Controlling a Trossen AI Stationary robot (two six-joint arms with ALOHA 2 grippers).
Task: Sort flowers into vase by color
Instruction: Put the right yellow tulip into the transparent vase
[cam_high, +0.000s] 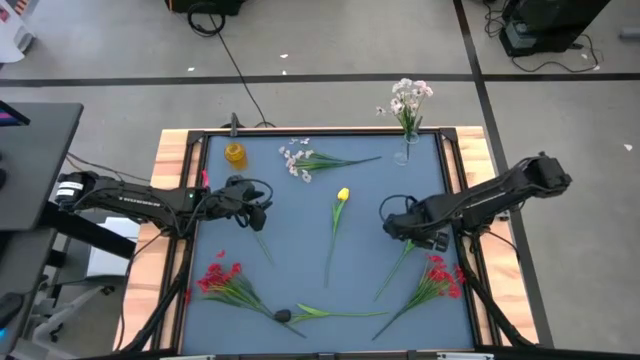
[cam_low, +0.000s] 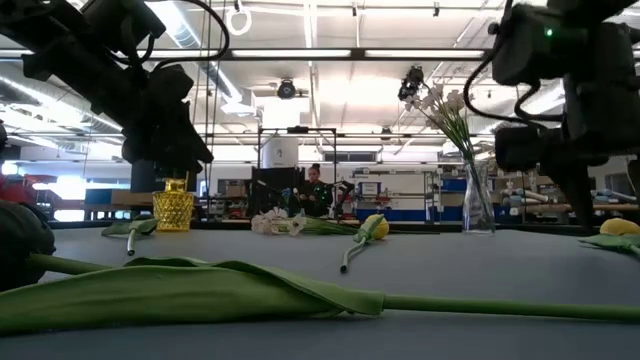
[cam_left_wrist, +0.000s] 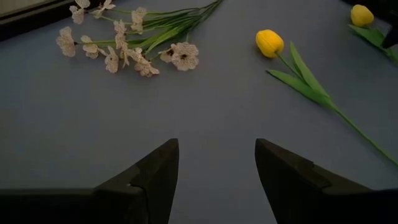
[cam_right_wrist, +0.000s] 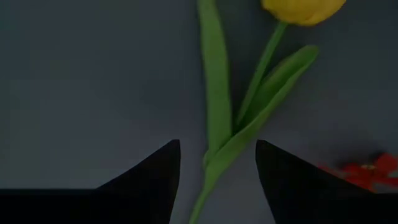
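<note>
Flowers lie flat on the blue mat (cam_high: 300, 240). A white-pinkish spray (cam_high: 300, 160) (cam_left_wrist: 124, 46) rests near the far edge. One yellow tulip (cam_high: 343, 195) (cam_left_wrist: 269, 42) lies mid-table. A second yellow tulip (cam_right_wrist: 303, 9) lies under my right gripper (cam_high: 393, 226) (cam_right_wrist: 216, 146), which is open above it, a finger on either side of the stem (cam_right_wrist: 208, 186). Red clusters lie near left (cam_high: 220, 278) and near right (cam_high: 440, 275). A dark bloom (cam_high: 283, 316) (cam_low: 20, 240) sits at the near edge. My left gripper (cam_high: 260, 215) (cam_left_wrist: 216, 146) hovers open over bare mat.
A clear glass vase (cam_high: 405, 150) (cam_low: 477, 200) at the far right holds white-pinkish flowers (cam_high: 410, 95). An amber vase (cam_high: 235, 155) (cam_low: 173, 205) stands far left. A short green stem (cam_high: 263, 248) lies by the left gripper. Wooden table edges (cam_high: 170, 160) flank the mat.
</note>
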